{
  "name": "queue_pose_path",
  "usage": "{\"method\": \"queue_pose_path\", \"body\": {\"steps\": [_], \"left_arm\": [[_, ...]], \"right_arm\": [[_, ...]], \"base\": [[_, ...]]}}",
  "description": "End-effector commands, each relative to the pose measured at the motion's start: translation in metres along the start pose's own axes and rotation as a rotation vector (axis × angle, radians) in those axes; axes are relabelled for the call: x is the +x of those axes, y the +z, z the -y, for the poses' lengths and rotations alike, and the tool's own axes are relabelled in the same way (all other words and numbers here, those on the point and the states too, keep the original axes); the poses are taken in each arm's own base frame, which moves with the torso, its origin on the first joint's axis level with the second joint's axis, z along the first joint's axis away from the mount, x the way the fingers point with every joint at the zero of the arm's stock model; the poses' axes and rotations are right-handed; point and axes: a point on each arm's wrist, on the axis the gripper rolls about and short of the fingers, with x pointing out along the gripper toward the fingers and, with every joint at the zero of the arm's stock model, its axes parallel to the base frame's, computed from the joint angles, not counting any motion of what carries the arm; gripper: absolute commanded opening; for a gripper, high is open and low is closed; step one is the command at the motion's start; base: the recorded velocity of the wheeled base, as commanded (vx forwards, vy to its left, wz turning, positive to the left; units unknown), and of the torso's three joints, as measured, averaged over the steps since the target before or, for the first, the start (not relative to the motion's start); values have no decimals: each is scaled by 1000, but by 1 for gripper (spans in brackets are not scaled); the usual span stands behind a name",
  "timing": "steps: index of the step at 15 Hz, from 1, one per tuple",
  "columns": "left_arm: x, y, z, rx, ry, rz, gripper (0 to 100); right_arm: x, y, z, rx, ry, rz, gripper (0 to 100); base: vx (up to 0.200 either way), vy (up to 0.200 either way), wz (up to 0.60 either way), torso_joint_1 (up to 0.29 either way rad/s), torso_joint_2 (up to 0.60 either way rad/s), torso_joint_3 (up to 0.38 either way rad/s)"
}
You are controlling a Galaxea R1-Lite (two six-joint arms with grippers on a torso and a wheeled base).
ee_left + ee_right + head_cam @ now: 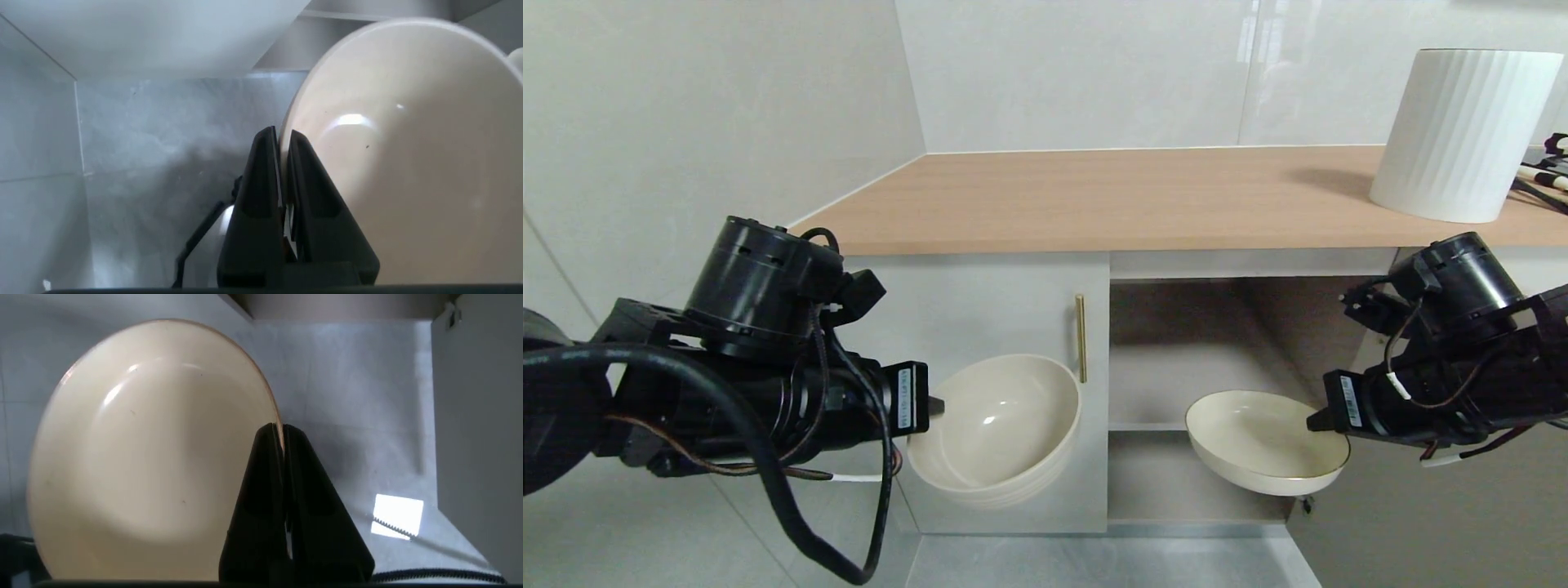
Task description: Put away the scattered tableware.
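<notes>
A wooden counter [1111, 196] runs along the tiled wall. A ribbed white cylinder [1462, 135] stands near its right end with a few black and white things beside it, and the rest of the top is bare wood. Under the counter's front edge the left cabinet door [980, 310] is closed, with a brass handle [1081, 338] upright at its right edge. Beside it the open compartment [1201, 351] shows one shelf [1152, 425] with room above and below. Grey floor [1094, 563] lies in front. The left gripper [935, 404] [283, 143] has its fingers pressed together on the rim of a deep bowl [1001, 429] [409, 147], held tilted in the air right in front of the closed door and just beside the handle. The right gripper [1315, 422] [283, 437] is clamped on the rim of a shallow dish [1258, 441] [155, 449], held off the floor before the compartment's right side at about shelf height.
</notes>
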Motion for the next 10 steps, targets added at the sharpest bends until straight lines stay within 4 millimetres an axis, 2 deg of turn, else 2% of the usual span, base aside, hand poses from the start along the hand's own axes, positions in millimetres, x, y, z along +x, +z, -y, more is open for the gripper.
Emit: {"method": "queue_pose_path", "body": {"steps": [1, 4, 6, 10], "left_arm": [[2, -1, 1, 3, 0, -6, 0], [1, -1, 1, 4, 0, -4, 0], [0, 0, 1, 4, -2, 2, 0], [-1, 4, 4, 21, -14, 27, 0]], "right_arm": [[2, 0, 0, 0, -2, -7, 0], [4, 0, 0, 0, -4, -11, 0], [15, 3, -1, 0, -2, -2, 0], [71, 12, 11, -39, -129, -1, 0]], "base": [[0, 0, 0, 0, 0, 0], [0, 0, 0, 0, 0, 0], [0, 0, 0, -29, 107, 105], [0, 0, 0, -5, 44, 30]]}}
